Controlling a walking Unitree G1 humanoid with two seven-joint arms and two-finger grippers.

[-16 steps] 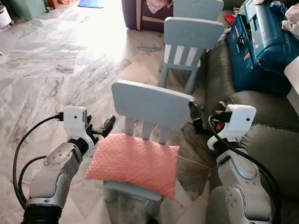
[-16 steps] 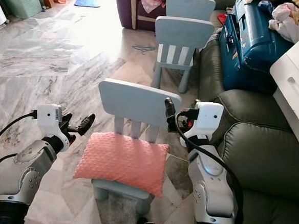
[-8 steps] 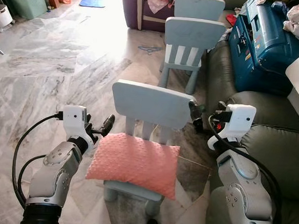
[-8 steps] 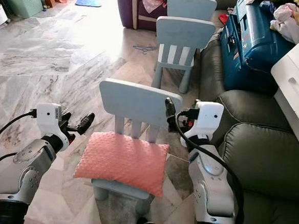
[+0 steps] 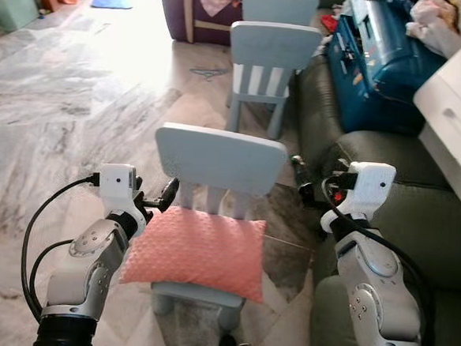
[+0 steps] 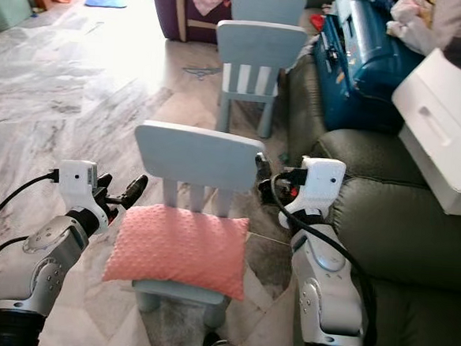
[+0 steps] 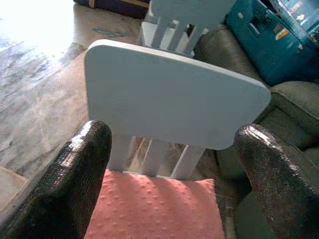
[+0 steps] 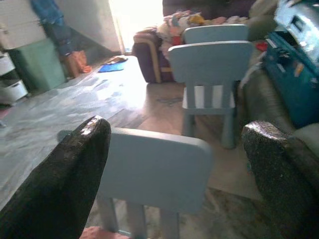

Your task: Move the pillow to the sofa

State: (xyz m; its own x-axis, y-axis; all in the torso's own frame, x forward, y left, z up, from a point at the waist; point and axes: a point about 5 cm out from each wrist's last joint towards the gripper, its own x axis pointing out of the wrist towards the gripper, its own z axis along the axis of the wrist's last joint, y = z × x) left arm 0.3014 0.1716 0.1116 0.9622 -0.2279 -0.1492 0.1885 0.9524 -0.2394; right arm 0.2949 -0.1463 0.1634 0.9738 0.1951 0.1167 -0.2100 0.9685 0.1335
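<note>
The task is at its start; the pillow (image 5: pixel 195 251) lies flat on the seat of the small chair (image 5: pixel 219 160), directly in front of the robot, and neither hand touches it; the sofa (image 5: pixel 417 226) stands to the robot's right, just beside the chair; the grasp, the lift and the transfer to the sofa all remain to be done.

The left hand (image 5: pixel 166 194) is raised at the left edge of the pillow, near its rear corner and just beside the chair's backrest; the left wrist view shows its two fingers (image 7: pixel 82 174) spread wide, with the backrest and the rear of the pillow between them, so this hand is open and holds nothing.

The right hand (image 5: pixel 301 180) is raised on the opposite side, at the right end of the backrest, between the chair and the sofa arm; the right wrist view shows its fingers (image 8: pixel 70 174) likewise wide apart and empty, aimed past the backrest toward a second chair (image 8: pixel 209 64) further off.

Both forearms are bent forward at about the height of the backrest's top, flanking the pillow; this reads as a pose ready for a two-handed grasp.
</note>
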